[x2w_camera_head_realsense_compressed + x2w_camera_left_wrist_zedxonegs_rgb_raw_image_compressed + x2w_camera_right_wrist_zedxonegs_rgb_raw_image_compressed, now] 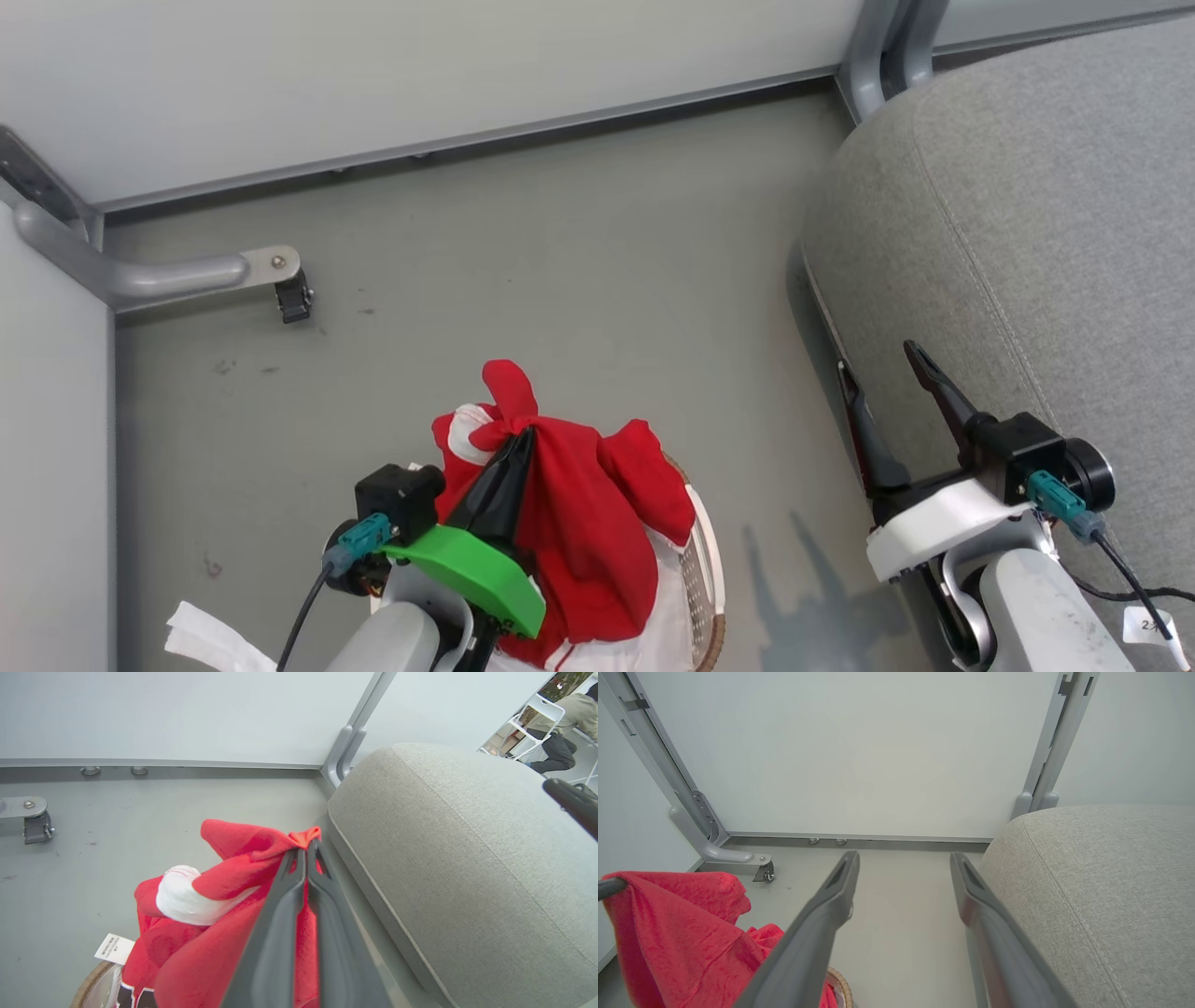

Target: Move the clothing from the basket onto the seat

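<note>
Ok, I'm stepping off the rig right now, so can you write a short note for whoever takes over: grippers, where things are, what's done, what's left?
Left gripper: jaws shut on the clothing, bunch raised above the basket, lower folds draping over it.
Right gripper: jaws open, holding nothing, by the seat edge.
Done: clothing grasped and raised.
Left: carry it to the robot's right onto the seat, then release.
</note>
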Controlling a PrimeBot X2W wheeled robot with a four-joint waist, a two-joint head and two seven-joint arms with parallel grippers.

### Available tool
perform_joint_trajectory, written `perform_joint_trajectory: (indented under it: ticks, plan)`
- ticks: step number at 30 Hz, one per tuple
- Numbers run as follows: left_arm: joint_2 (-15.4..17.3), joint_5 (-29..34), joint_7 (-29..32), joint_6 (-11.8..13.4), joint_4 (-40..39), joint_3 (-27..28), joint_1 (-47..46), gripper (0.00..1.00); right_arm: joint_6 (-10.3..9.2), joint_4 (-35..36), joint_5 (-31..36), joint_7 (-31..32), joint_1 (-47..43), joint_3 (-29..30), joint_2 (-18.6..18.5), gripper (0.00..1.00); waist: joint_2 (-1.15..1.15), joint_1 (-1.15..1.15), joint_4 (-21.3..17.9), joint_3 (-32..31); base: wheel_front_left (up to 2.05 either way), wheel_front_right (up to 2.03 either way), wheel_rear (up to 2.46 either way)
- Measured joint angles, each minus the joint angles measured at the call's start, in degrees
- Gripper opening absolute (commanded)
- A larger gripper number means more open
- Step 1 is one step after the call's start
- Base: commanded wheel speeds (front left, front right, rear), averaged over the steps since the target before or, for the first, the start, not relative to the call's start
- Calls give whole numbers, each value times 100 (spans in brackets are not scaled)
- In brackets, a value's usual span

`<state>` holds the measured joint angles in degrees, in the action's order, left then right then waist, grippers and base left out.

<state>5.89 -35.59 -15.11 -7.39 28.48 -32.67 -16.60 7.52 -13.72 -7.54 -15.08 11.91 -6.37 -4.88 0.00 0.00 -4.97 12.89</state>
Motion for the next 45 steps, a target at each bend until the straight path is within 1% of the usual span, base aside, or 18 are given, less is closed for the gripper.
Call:
perform_joint_trajectory:
  ticks: [4, 6, 14, 19, 21, 25, 31, 35, 39, 44, 45]
  plan:
    - [-59, 199, -1, 0, -537, 229, 121, 0, 0, -49, -11, 0, -139, -49, 29, 100, 0, 0, 88, -285, 0, 0, 0]
    - [-63, 396, -1, 0, -775, 325, 131, 0, 0, -59, -12, 0, -219, -66, 43, 100, 0, 0, 125, -413, 0, 0, 0]
    - [-97, 623, -1, 0, -1536, 525, 149, 0, 0, -100, -80, 0, -422, -93, 26, 100, 0, 0, 262, -837, 0, 0, 0]
    - [-116, 717, -1, 0, -1894, 679, 29, 0, 0, -120, -54, 0, -459, -325, 8, 100, 0, 0, 332, -925, 0, 0, 0]
    - [-129, 740, 0, 0, -1973, 666, -44, 0, 0, -119, -56, 0, -460, -625, -40, 100, 0, 0, 360, -932, 0, 0, 0]
    - [-127, 755, -1, 0, -2081, 486, -129, 0, 1, -37, -164, 0, -405, -1415, -132, 100, 0, 0, 429, -928, 0, 0, 0]
    - [-120, 748, -1, 0, -2100, 101, -195, 0, 1, 98, -314, 0, 164, -2228, -259, 100, 0, 0, 584, -922, 0, 0, 0]
    - [-126, 693, 0, 0, -2102, -105, -194, 0, 1, -80, -279, -1, 565, -2419, -290, 100, 0, 0, 696, -925, 0, 0, 0]
    - [-153, 544, -1, 0, -2078, -192, -190, 0, 0, -371, -261, 0, 936, -2444, -176, 100, 0, 0, 820, -930, 0, 0, 0]
    - [-183, 464, -1, 0, -2074, -385, -196, 0, 1, -1046, -213, 0, 1188, -2529, -19, 100, 0, 0, 965, -930, 0, 0, 0]
    - [-186, 442, -1, 0, -2076, -421, -196, 0, 0, -1177, -252, -1, 1218, -2536, -2, 86, 0, 0, 992, -930, 0, 0, 0]
